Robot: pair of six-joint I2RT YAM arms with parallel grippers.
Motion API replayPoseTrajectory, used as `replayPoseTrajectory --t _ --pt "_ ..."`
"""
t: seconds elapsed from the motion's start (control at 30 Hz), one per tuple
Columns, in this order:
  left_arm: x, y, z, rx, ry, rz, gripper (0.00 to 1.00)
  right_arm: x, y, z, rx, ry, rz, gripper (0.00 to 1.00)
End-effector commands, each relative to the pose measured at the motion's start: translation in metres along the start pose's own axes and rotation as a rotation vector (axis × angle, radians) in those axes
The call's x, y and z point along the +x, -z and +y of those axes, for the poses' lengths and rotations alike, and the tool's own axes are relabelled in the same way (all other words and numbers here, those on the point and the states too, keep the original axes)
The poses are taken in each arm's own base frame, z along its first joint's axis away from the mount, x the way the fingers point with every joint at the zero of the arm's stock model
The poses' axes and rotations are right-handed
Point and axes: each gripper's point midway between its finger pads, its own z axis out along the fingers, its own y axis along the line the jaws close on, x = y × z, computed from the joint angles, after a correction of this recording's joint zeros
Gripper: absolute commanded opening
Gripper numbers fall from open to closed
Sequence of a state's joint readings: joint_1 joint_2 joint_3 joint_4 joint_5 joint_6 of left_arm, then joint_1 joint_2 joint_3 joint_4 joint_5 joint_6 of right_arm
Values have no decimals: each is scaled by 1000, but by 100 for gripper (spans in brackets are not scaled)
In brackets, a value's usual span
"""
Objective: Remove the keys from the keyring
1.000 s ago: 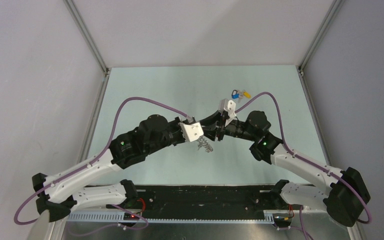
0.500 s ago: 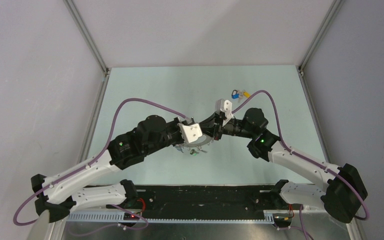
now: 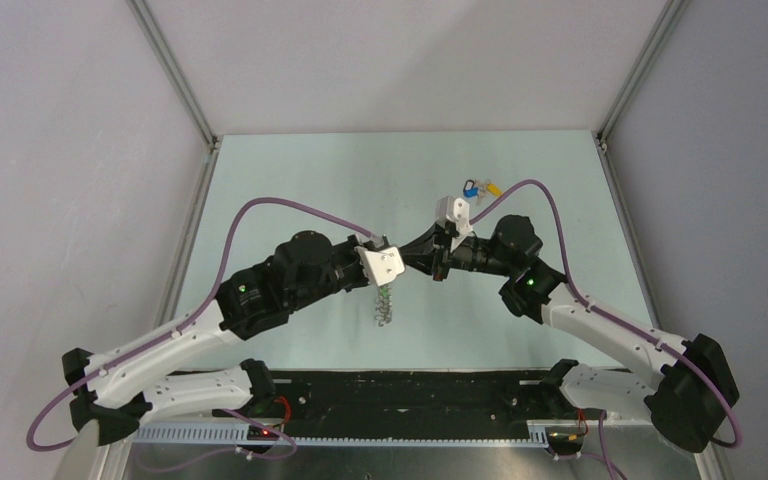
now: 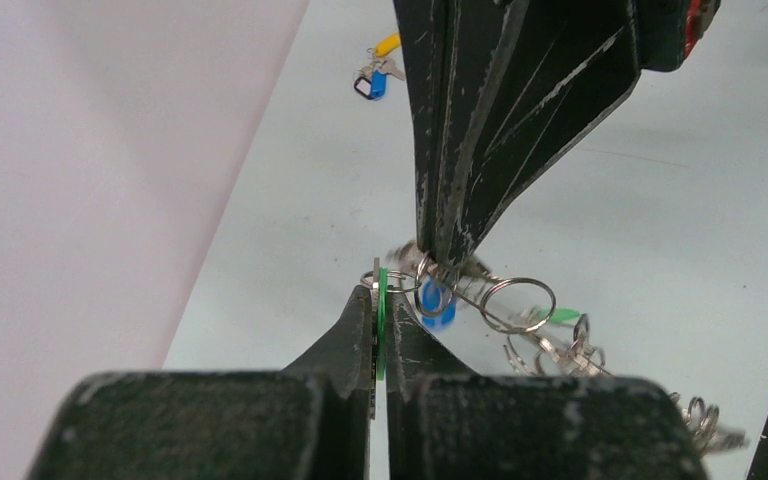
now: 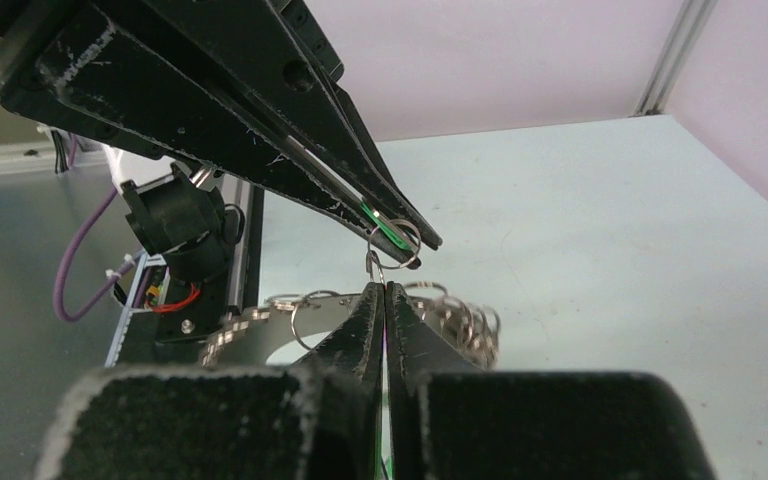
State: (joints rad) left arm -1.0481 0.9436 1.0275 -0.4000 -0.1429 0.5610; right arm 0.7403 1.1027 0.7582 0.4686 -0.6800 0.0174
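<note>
— Status?
— Left gripper point(image 4: 380, 292) clamped on green key head point(image 4: 382, 315); right gripper point(image 5: 384, 290) pinched shut on small ring point(image 5: 369, 266) beside it.
— Removed?
— Some, on the table; other keys point(image 4: 565, 350) hanging from keyring point(image 5: 245, 325), mid-air between grippers.

Bright, even light, faint shadows; near fingers point(image 4: 345, 345) blur in wrist views, overhead view sharp.

The left arm point(image 3: 160, 348) and right arm point(image 3: 610, 335) match: white lower shells dotted with dark screws, black rounded joint housings, a purple cable point(image 3: 290, 201) running to a white wrist block point(image 3: 383, 265), and a green light point(image 3: 247, 290) at the elbow (red lights point(image 3: 263, 431) glow near the bases). The left hand point(image 4: 380, 290) and right hand point(image 5: 385, 288) have black, scratched, tapering fingers point(image 4: 348, 335).
</note>
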Motion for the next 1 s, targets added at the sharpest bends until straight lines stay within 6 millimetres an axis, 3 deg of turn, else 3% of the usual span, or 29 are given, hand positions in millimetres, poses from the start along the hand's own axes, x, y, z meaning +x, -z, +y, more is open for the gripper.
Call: replayPoseTrajectory --t 0.0,0.5,0.77,0.97 --pt "-18 7 17 -67 -10 -69 0 -45 3 4 -3 13 -114 0" --pt "-17 4 13 -53 -15 -65 0 -81 13 6 22 -10 -229 0" --pt "-16 4 15 -60 -16 -60 0 -83 17 8 22 -24 -238 0" --pt "-17 6 20 -87 -7 -57 0 -70 15 21 -57 -53 -186 0"
